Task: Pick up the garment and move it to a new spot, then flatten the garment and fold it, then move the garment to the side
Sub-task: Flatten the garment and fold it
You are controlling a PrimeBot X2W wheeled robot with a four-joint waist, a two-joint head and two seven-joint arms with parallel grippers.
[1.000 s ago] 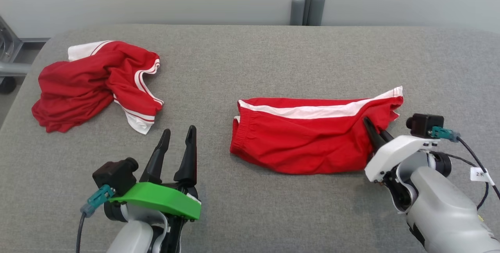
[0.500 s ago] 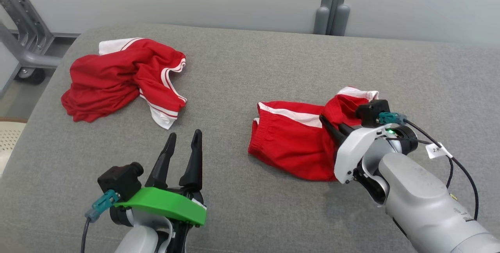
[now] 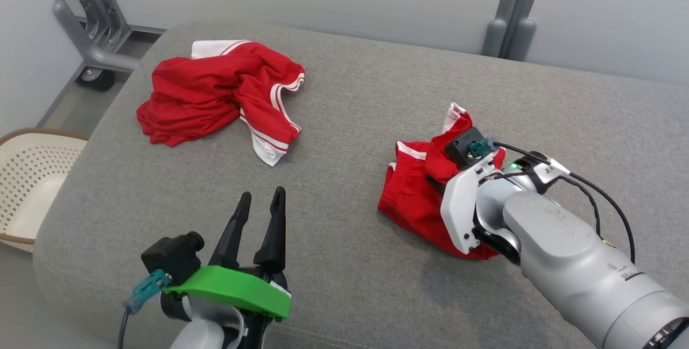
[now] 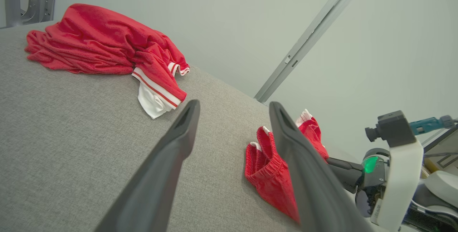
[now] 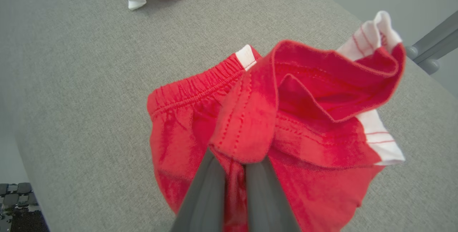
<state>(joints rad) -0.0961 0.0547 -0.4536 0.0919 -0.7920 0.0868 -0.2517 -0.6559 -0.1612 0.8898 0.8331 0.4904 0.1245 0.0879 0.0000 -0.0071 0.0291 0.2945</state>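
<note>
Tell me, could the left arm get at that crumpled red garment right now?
Probably yes. The left gripper is open and holds nothing, and nothing but grey cushion lies between it and the crumpled red garment. Whether the arm stretches that far is uncertain.

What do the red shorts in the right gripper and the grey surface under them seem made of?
Red shorts: thin matte knit, probably polyester, judging by soft drape, gathered elastic waistband and stitched hems. Grey surface: coarse woven upholstery cloth, matte, flecked weave showing; its rounded edge suggests padding.
</note>
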